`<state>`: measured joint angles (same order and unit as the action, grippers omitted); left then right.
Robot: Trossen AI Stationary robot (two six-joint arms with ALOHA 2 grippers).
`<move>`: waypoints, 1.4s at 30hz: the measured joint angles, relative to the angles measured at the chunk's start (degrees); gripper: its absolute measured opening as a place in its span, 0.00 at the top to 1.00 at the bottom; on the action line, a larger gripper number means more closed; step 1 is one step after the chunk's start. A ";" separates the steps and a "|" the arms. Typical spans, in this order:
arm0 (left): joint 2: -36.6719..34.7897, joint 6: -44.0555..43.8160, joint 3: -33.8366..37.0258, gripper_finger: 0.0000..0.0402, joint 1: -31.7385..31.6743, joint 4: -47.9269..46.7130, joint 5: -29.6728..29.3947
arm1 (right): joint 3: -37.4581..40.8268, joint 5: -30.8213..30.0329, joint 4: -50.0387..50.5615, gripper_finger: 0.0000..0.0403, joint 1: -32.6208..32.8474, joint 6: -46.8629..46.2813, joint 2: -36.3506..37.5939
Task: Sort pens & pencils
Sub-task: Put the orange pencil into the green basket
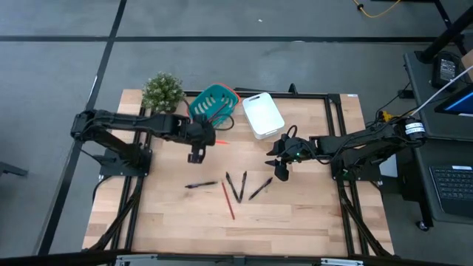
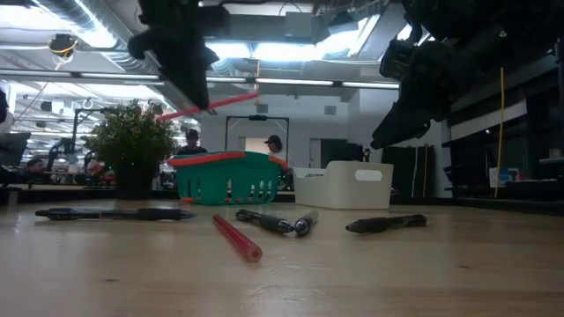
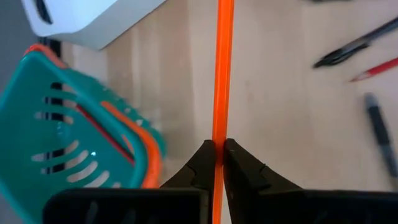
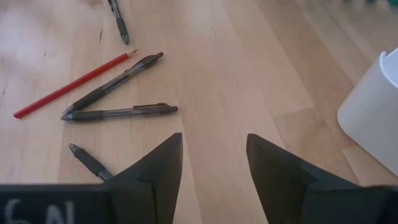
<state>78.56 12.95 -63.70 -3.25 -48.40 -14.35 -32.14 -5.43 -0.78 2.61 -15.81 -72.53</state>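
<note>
Overhead, left jaws point(image 3: 217, 155) pinch an orange pencil point(image 3: 222, 74) above the wooden bench point(image 1: 295, 214); right jaws point(image 4: 211, 155) gape wide.

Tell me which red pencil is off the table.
The orange-red pencil pinched in the left pincer, beside the green basket. The other red pencil lies among the pens.

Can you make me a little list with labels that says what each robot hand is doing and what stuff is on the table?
left gripper: shut on an orange pencil, held above the table near the green basket
right gripper: open, empty, hovering beside the white bin
on the table: one red pencil, four black pens
also there: small plant at the back corner
</note>
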 joint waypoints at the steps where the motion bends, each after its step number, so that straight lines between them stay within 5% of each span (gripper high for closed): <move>1: 0.00 0.62 0.00 0.96 -0.87 0.00 0.00 | 0.00 0.00 0.00 0.55 0.00 0.00 0.00; 24: 0.04 9.56 0.00 0.96 -19.55 9.66 3.51 | 1.46 -8.64 0.02 0.55 -0.02 1.36 0.00; 42: 2.83 10.11 -0.02 0.96 -26.81 13.29 1.93 | 1.46 -10.05 -0.19 0.55 -0.13 1.01 0.00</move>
<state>81.40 23.05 -63.72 -30.05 -35.11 -12.42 -30.68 -15.49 -0.97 2.48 -14.81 -72.53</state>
